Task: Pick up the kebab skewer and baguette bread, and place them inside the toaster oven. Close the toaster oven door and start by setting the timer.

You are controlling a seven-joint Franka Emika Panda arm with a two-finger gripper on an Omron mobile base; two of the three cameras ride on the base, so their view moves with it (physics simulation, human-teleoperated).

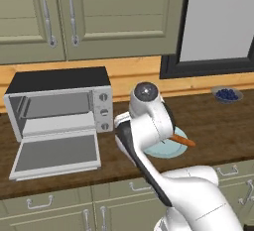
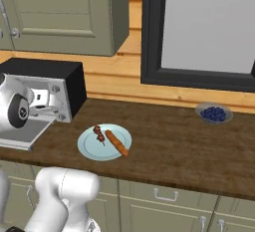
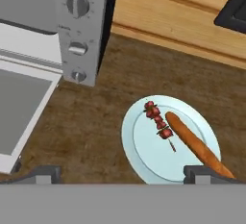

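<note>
The kebab skewer [image 3: 159, 124] [image 2: 99, 133], strung with dark red chunks, lies on a pale blue plate [image 3: 144, 155] [image 2: 92, 149]. The orange-brown baguette bread [image 3: 197, 147] [image 2: 116, 143] lies beside it on the same plate; one end [image 1: 184, 141] pokes out from behind my arm. My gripper [image 3: 124, 174] hovers open left of the plate, holding nothing. The toaster oven [image 1: 59, 101] [image 3: 79, 26] stands left of the plate. Its door [image 1: 54, 154] [image 3: 19, 107] is folded down flat and the cavity is bare.
A small bowl of blueberries [image 1: 227, 94] [image 2: 214, 113] sits at the back right of the wooden counter [image 2: 179, 151]. A dark-framed window [image 2: 199, 27] is on the wall behind. Wall cabinets [image 1: 74, 12] hang above the oven.
</note>
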